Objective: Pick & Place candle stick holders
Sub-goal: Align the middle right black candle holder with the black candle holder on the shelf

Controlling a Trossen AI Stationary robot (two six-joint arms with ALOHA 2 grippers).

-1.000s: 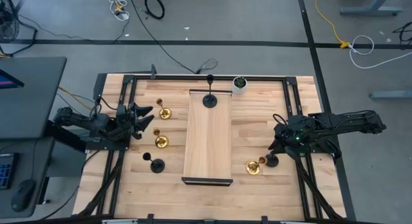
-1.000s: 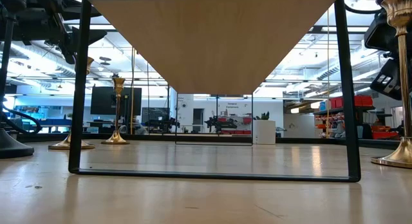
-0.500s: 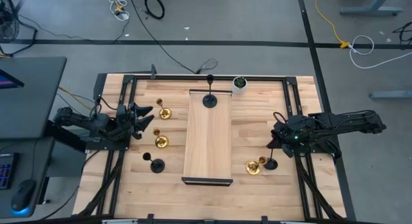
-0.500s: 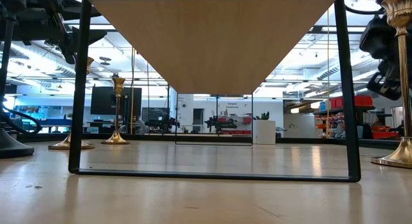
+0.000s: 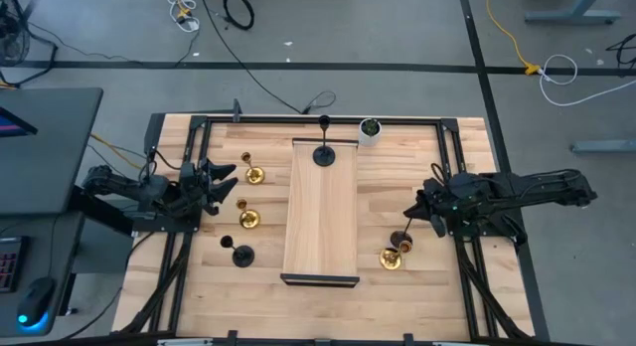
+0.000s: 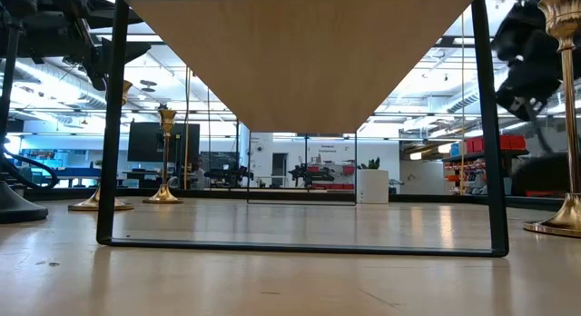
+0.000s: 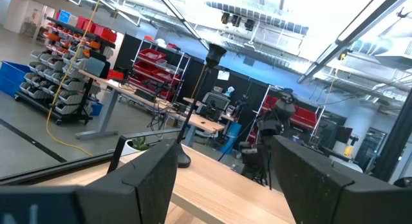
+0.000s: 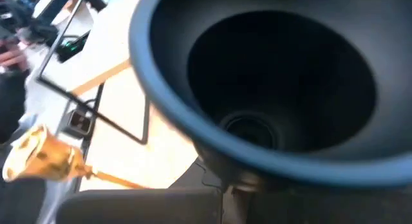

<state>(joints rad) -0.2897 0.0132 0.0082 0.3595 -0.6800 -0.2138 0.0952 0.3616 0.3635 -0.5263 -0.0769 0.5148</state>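
Gripping a black candle stick holder (image 5: 405, 239) by its stem, the right end effector (image 5: 425, 209) holds it tilted above the desk (image 5: 397, 167) beside a brass candle stick holder (image 5: 390, 258), right of the wooden riser (image 5: 321, 212), while the left end effector (image 5: 221, 182) waits open at the desk's left.

surface: wooden table (image 5: 397, 296)
on it: raised board (image 5: 321, 212), three brass holders (image 5: 254, 173), two black holders (image 5: 241, 255), white pot (image 5: 370, 131)

Even, bright overhead light; short soft shadows on the wooden surface (image 5: 397, 187). Low view backlit by ceiling strips, right arm smeared. Right wrist view blurred: black cup (image 8: 270, 82) fills it, out of focus.
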